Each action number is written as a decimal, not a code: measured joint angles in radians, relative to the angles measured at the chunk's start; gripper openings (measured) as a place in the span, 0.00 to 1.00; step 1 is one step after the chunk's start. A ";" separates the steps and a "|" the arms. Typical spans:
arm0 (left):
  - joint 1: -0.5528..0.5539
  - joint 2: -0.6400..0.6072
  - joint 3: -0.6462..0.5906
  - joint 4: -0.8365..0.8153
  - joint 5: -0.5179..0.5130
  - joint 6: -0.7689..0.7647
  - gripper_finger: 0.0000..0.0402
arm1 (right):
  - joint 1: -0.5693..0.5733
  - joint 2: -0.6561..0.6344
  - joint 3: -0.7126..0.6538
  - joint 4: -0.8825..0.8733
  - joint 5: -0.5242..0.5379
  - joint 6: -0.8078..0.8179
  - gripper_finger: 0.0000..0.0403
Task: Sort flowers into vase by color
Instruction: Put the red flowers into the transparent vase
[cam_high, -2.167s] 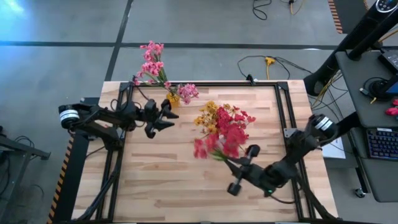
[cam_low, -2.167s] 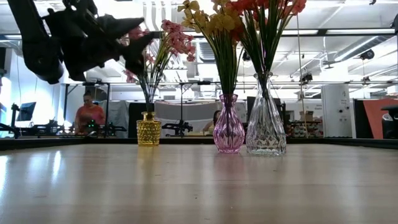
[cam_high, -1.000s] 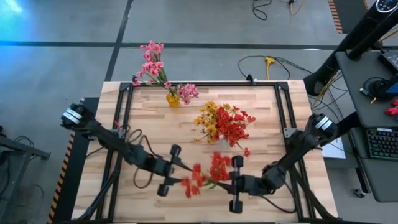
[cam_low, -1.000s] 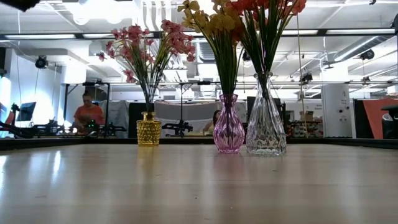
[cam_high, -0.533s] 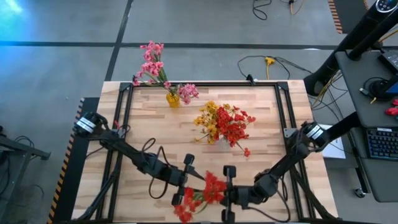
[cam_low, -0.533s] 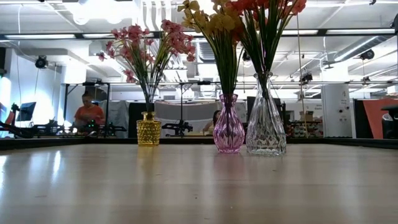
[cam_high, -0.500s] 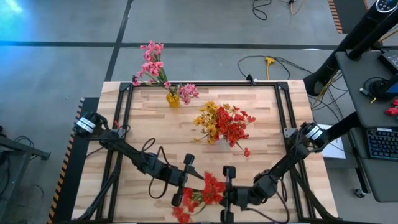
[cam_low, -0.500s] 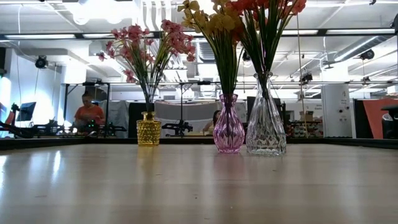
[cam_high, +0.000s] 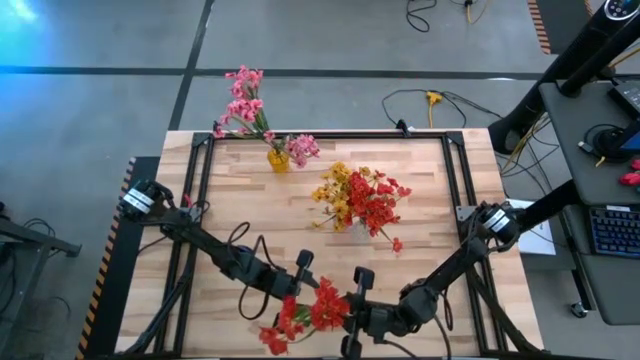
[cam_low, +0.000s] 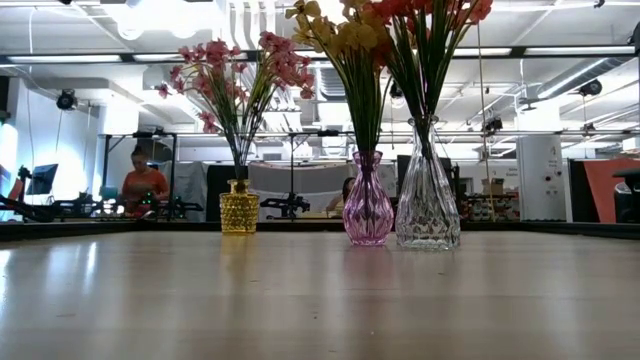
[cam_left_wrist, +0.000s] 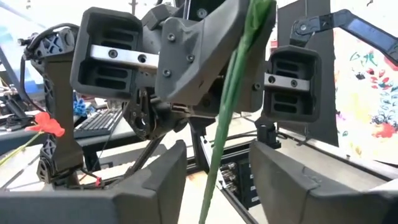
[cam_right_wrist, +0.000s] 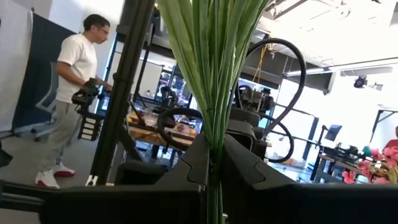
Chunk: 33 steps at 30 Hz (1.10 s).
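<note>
A bunch of red flowers (cam_high: 303, 314) is held over the table's near edge by my right gripper (cam_high: 348, 313), which is shut on its green stems (cam_right_wrist: 214, 93). My left gripper (cam_high: 298, 288) is open just beside it, with a finger on either side of one green stem (cam_left_wrist: 219, 163) and a gap showing on both sides. At the far side stand a yellow vase with pink flowers (cam_low: 239, 208), a pink vase with yellow flowers (cam_low: 368, 213) and a clear vase with red flowers (cam_low: 427, 205). Neither gripper shows in the low view. My right gripper pinches the bundle of several green stems (cam_right_wrist: 214, 163) between its two fingers (cam_right_wrist: 186, 163). It reaches in roughly level from the table's right. The red blossoms (cam_high: 290, 322) stick out beyond it toward the table's left. Which part along the stems it holds does not show.
The three vases stand on the table's far half, the pink and clear ones (cam_high: 352, 205) almost touching. A black frame (cam_high: 452, 170) runs round the table top. People (cam_right_wrist: 74, 99) show in the room beyond the table.
My right gripper has carried the red bunch toward the table's near edge and to the left. My left gripper has moved toward the near edge and to the right, closing in on the bunch with its fingers spread.
</note>
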<state>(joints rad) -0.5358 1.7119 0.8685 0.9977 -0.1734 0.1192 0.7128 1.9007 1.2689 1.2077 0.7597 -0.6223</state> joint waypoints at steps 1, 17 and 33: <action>0.000 0.000 0.000 0.000 0.000 -0.001 0.37 | 0.000 0.000 0.000 -0.001 0.000 -0.001 0.03; 0.001 0.003 0.014 -0.016 -0.015 0.002 0.09 | -0.024 0.000 0.003 0.002 -0.043 0.018 0.03; -0.020 -0.035 0.017 -0.254 -0.192 -0.101 0.00 | 0.066 -0.021 0.029 -0.089 0.354 0.019 0.42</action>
<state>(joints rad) -0.5556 1.6773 0.8859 0.7440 -0.3658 0.0184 0.7786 1.8797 1.2983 1.1184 1.1139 -0.6034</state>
